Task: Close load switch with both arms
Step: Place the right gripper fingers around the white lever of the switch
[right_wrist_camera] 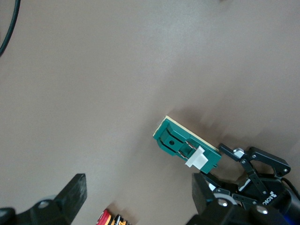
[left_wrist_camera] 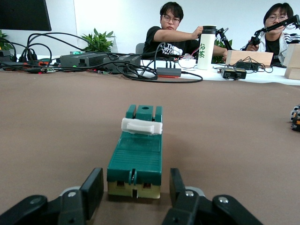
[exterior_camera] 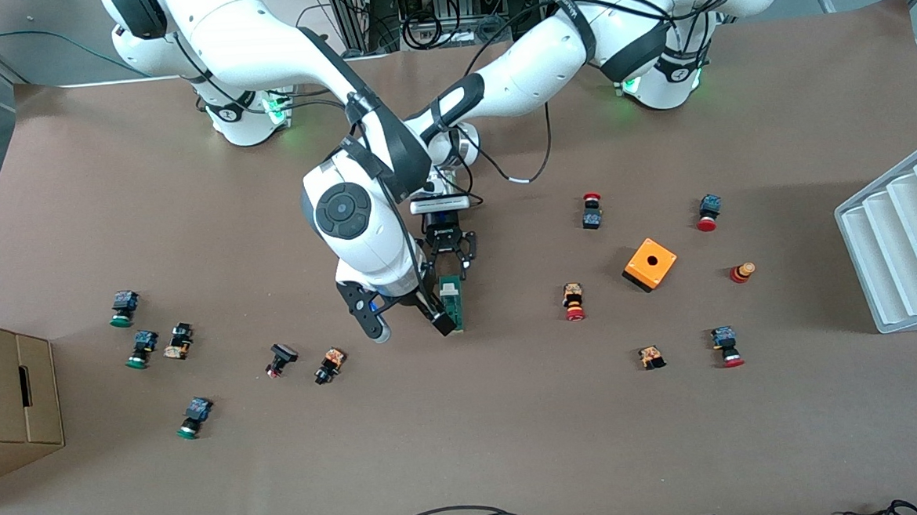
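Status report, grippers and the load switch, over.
Left gripper down at the load switch, fingers astride one end with gaps showing. Right gripper open, high over the switch. Switch flat on the table, nothing in the way.

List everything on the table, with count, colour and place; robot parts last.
load switch: one, green with a white piece, mid-table.
orange box: one, orange with a hole, toward the left arm's end.
push buttons: twelve, red, green or black caps, scattered toward both ends.
white rack: one, at the left arm's end.
cardboard box: one, brown, at the right arm's end.
left gripper: fingers straddling the load switch's end, not yet touching.
right gripper: open, over the load switch.
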Controlling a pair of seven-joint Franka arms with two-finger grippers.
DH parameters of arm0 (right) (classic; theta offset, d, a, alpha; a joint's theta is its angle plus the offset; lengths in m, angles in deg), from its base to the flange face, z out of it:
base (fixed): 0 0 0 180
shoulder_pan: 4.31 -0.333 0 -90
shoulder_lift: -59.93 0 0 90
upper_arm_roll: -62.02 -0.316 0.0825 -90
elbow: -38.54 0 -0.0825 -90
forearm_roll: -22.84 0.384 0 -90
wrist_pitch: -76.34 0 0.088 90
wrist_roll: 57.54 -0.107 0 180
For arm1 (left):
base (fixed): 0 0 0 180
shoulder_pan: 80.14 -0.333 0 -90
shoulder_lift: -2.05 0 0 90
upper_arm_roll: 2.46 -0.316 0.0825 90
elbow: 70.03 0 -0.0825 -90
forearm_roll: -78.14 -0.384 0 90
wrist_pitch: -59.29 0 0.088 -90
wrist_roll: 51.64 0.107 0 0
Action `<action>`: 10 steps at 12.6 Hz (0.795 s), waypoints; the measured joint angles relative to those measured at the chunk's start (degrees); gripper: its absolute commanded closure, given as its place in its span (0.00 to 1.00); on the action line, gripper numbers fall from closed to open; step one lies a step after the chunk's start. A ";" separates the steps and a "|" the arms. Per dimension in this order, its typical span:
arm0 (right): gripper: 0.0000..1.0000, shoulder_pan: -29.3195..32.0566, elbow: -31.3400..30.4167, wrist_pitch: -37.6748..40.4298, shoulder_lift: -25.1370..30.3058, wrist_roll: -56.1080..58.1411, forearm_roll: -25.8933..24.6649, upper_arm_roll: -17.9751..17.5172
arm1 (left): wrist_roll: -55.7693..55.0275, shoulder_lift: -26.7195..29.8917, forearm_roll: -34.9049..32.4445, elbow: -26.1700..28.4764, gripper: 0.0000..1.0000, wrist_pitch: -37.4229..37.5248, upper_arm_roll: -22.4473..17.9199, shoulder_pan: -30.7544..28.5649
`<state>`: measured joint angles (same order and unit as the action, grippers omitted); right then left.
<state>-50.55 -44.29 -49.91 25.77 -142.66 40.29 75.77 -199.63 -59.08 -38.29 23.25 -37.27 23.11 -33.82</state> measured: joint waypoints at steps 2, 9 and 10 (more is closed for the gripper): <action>0.00 0.00 0.01 0.00 -0.03 0.00 0.00 0.00 | -0.01 -0.01 0.00 -0.10 0.49 0.00 0.00 0.00; 0.00 0.00 0.04 0.00 -0.31 -0.22 0.02 -0.03 | -0.01 -0.05 0.21 -0.07 0.53 0.28 0.01 -0.04; 0.00 0.00 -0.08 0.00 -0.46 -0.25 0.03 -0.05 | -0.01 -0.05 0.21 -0.08 0.53 0.28 0.01 -0.04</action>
<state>-50.55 -44.37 -49.90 25.30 -142.90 40.32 75.72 -199.64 -59.13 -38.08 23.17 -36.99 23.12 -33.86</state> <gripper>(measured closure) 0.000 0.511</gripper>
